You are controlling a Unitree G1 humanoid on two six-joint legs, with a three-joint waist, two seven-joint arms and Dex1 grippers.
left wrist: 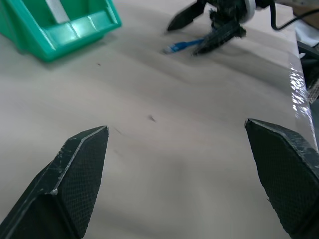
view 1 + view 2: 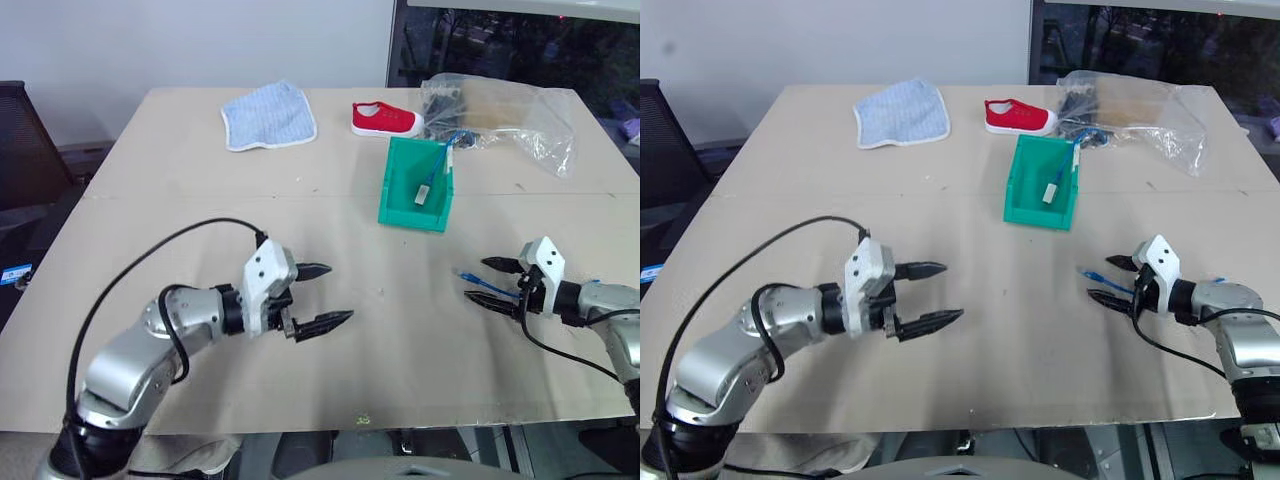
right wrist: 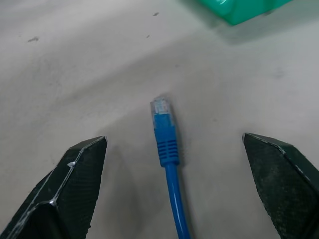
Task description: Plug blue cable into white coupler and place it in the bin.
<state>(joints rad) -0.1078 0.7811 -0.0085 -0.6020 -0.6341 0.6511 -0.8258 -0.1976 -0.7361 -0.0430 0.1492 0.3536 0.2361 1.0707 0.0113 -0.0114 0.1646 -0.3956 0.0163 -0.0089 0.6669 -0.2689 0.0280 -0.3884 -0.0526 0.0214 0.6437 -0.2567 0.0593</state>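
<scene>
Blue cable [image 3: 165, 137] plug between right gripper's [image 2: 493, 284] open jaws

Both arms are brushed silver metal with rounded joint housings and black collars at the wrist. Each tool, the left tool [image 2: 318, 295] and the right tool [image 2: 488, 283], has a white angular housing and two black, textured, tapering fingers. A black cable loops over each forearm.

Far side of the table [image 2: 200, 330], a blue cloth [image 2: 268, 116] lies flat. To its right sits a red shoe [image 2: 385, 120], and right of that a clear bag [image 2: 510, 118], crumpled, with dark bits inside. A black chair [image 2: 25, 140] stands off the left edge.
</scene>
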